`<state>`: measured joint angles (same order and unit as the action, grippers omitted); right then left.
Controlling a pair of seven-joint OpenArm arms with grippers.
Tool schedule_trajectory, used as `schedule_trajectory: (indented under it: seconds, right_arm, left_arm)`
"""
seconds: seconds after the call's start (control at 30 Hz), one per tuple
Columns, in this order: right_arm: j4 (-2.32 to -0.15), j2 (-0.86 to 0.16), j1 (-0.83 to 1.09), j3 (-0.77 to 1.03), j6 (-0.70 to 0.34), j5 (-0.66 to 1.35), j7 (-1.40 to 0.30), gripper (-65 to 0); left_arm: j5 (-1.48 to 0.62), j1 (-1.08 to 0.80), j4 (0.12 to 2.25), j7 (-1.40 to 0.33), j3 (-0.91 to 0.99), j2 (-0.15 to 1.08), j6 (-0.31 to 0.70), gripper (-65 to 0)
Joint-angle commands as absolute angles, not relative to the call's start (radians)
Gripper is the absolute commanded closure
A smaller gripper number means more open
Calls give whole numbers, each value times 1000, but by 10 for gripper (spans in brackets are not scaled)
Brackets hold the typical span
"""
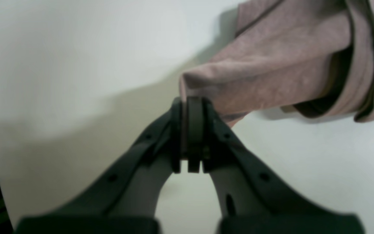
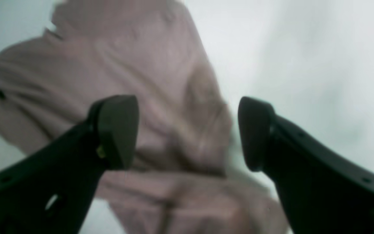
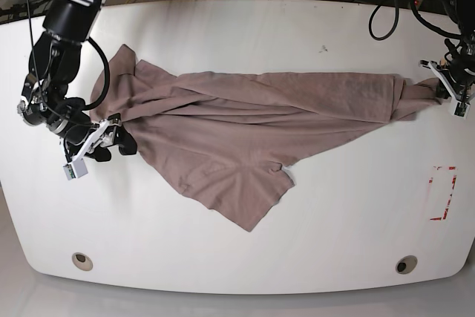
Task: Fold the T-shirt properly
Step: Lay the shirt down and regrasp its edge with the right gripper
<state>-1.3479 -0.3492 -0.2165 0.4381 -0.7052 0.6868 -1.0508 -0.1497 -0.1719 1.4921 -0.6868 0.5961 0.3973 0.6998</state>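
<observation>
Partly blurred, the T-shirt (image 2: 161, 107) lies behind the gaping right pincer (image 2: 187, 133).

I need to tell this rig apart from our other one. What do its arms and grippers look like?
Both arms are black, with silver-banded joints and black cables looping alongside. The right gripper has matte black curved fingers with flat rounded pads and small holes along them. The left gripper looks the same. White brackets sit by both wrists.

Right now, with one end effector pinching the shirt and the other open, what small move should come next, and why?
Probably close the right end effector on the T-shirt. Its jaws stand open over bunched fabric, while the left end effector is shut on the opposite end, so pulling the shirt flat likely needs both ends held.
</observation>
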Motion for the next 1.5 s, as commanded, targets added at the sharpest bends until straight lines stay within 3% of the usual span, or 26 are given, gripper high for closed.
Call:
schedule_trajectory:
  seconds: [0.0,0.23,0.5,0.67,1.13,1.2,1.37,1.47]
  right_arm:
    - [-1237,-374,-357,394,-698,610,-1033,-461]
    - [-912,-372,-555,248,-698,466,-858,-461]
    - [-607,-372,-644,91,-698,389,-581,-460]
    - [-573,-340,-638,4,-698,389,-515,-460]
    - [-572,-185,-608,-2,-698,386,-515,-455]
    - [-572,-183,-607,-2,-698,386,-504,-401]
    - [-573,-191,-610,-2,-698,386,-469,-6]
    - [-578,-208,-618,-2,-698,386,-476,0]
  left_arm:
    - [-159,-162,1509,-668,601,421,698,0]
    - [-157,-159,1544,-671,599,421,698,0]
    - [-157,-166,1593,-671,599,421,698,0]
    - [-157,-166,1600,-673,599,421,698,0]
    - [-157,-162,1592,-673,599,421,698,0]
    - [-157,-160,1592,-673,599,421,698,0]
    - [-157,-159,1592,-673,599,423,698,0]
    - [-156,-137,1592,-673,568,424,698,0]
